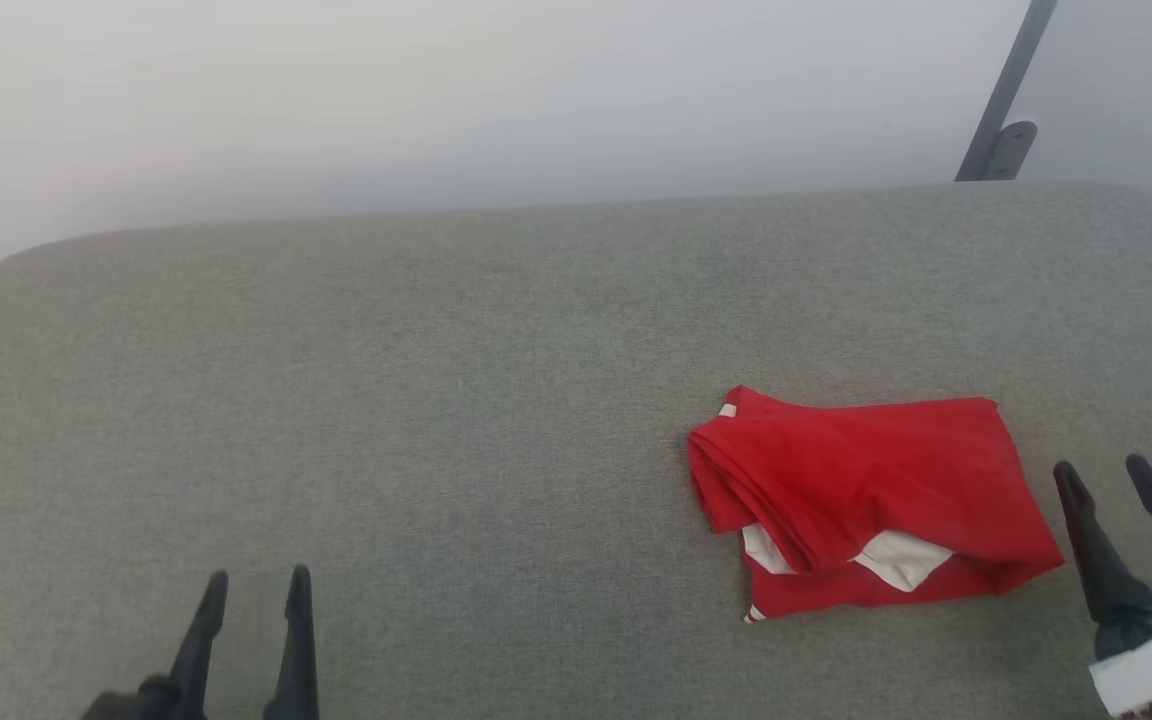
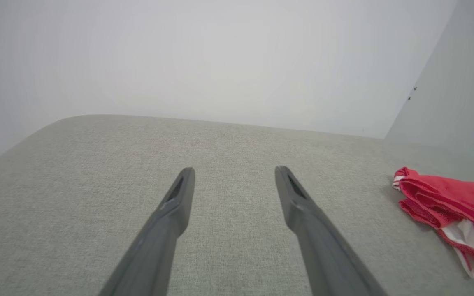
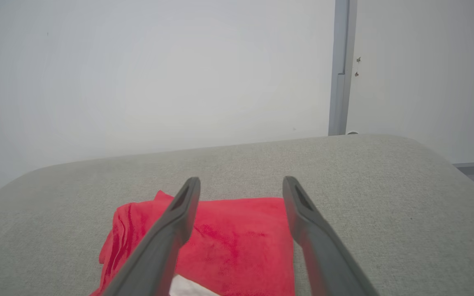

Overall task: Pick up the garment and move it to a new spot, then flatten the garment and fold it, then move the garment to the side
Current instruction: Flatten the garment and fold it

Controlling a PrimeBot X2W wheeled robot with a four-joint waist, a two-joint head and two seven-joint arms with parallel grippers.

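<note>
Two grippers are nearest you, both spread open and both empty. Your left gripper (image 1: 258,578) hangs low at the near left over the bare grey fabric-covered worktop (image 1: 436,400), well apart from the action. Your right gripper (image 1: 1100,468) sits just beside the right edge of the red jersey-style garment (image 1: 866,490), not touching it, with its fingers pointing across the cloth.

And there's the garment: a compact folded bundle on the right half of the worktop, thick rolled folds along its left edge. A white sleeve panel (image 1: 901,558) peeks out of the near edge, with a sliver of striped trim at the near left corner.

By my read, the folding looks done and you're at the last leg, getting it to the side. If it has to travel further, come in with the right gripper from the side it already faces and pinch low through every layer at the right edge. Drag it flat along the fabric rather than lifting it high. That loose white panel is the weak spot, so catch it in the bite or it may trail and open the fold. Keep the left gripper clear.

Beyond lie the worktop's rounded far edge, the plain pale wall (image 1: 436,100) and a slanted grey metal post (image 1: 1011,90).
</note>
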